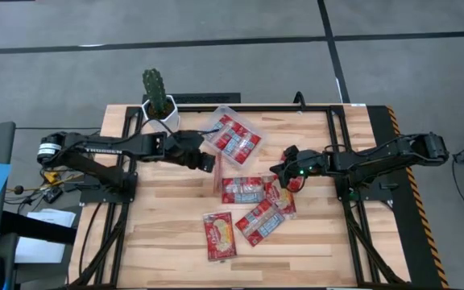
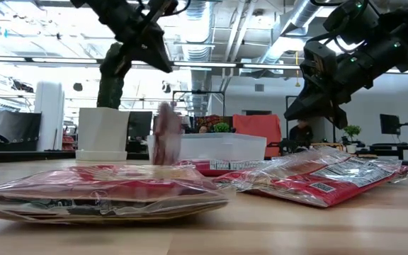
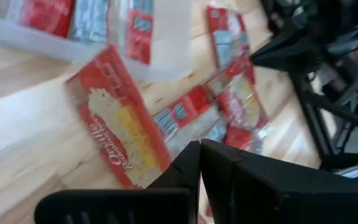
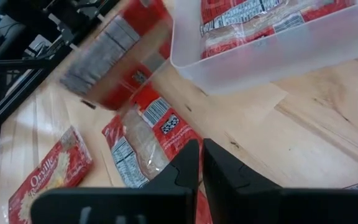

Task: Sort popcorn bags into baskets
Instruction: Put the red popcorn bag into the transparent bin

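Observation:
My left gripper is shut and hangs in the air just near of the clear tray. A blurred popcorn bag hangs below it, pinched in the fingertips; it also shows in the high view as a thin strip. The tray holds a few red bags. My right gripper is slightly open and hovers above the right-hand bag without touching it. Four more bags lie flat on the table.
A white pot with a cactus stands at the far edge, left of the tray. Black frame rails run along the table's left and right sides. Bare wood lies toward the near edge.

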